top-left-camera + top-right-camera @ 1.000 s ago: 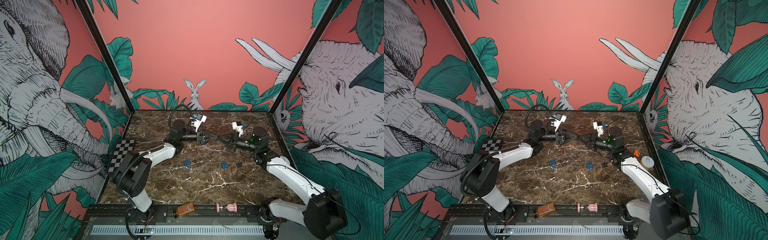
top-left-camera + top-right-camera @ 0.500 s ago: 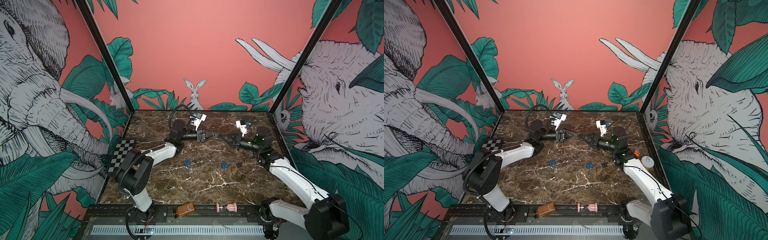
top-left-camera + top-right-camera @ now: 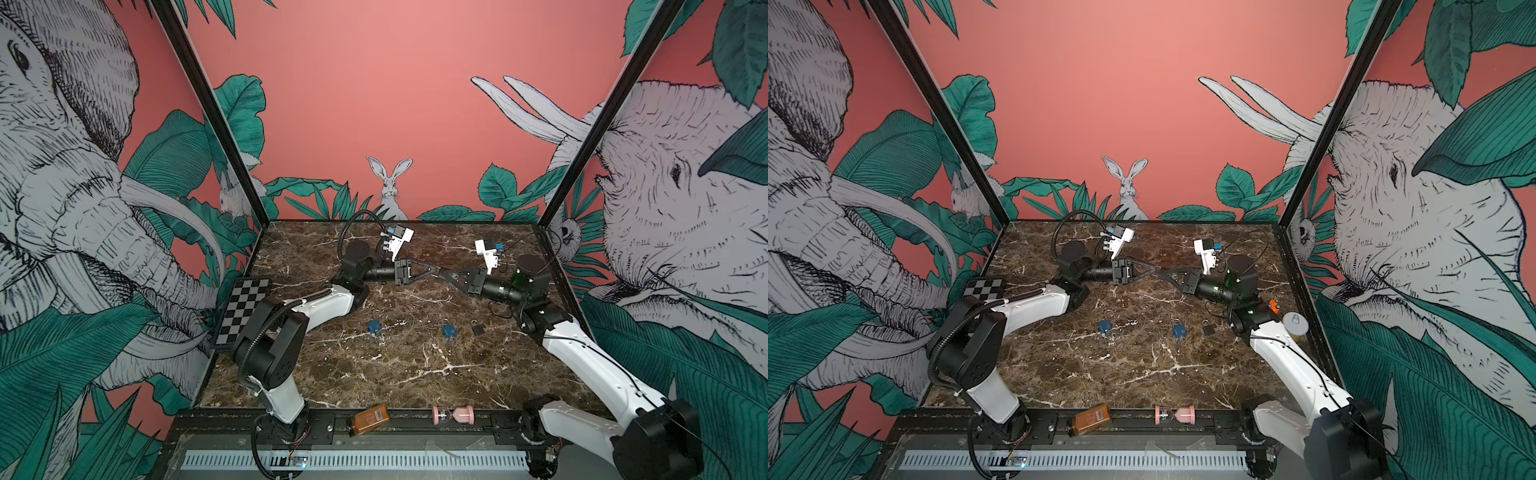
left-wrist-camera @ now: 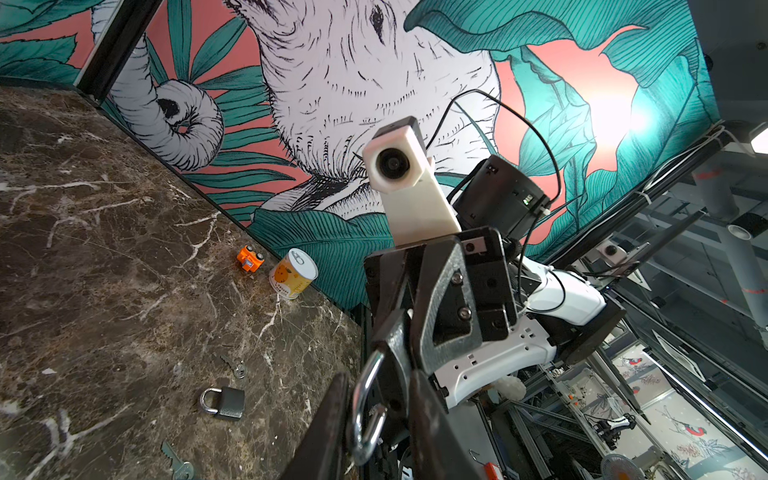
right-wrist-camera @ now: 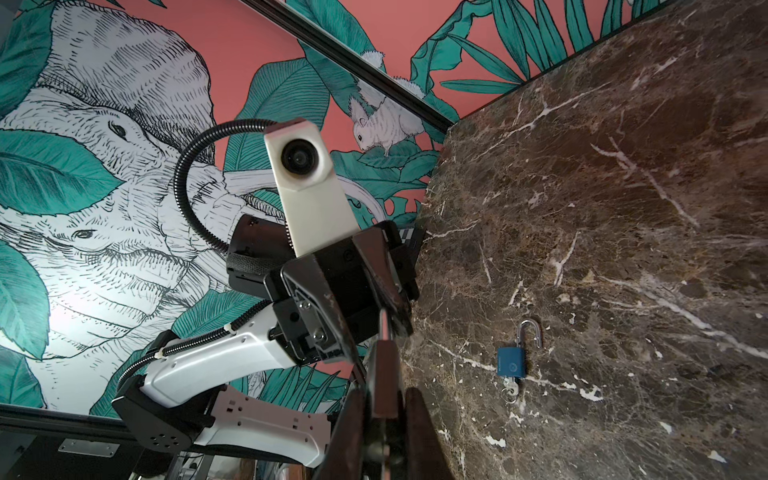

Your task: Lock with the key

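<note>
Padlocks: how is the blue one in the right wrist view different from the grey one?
The blue padlock is bright blue; the grey padlock is dull grey. The blue one's loop stands open, free at one end; the grey one's is shut. The blue one has a key in its bottom; the grey one has none, and a loose key lies nearby. Both lie flat on the table.

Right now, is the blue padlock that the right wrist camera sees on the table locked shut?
No, the blue padlock lies on the marble table with its shackle swung open, one leg free of the body.
</note>
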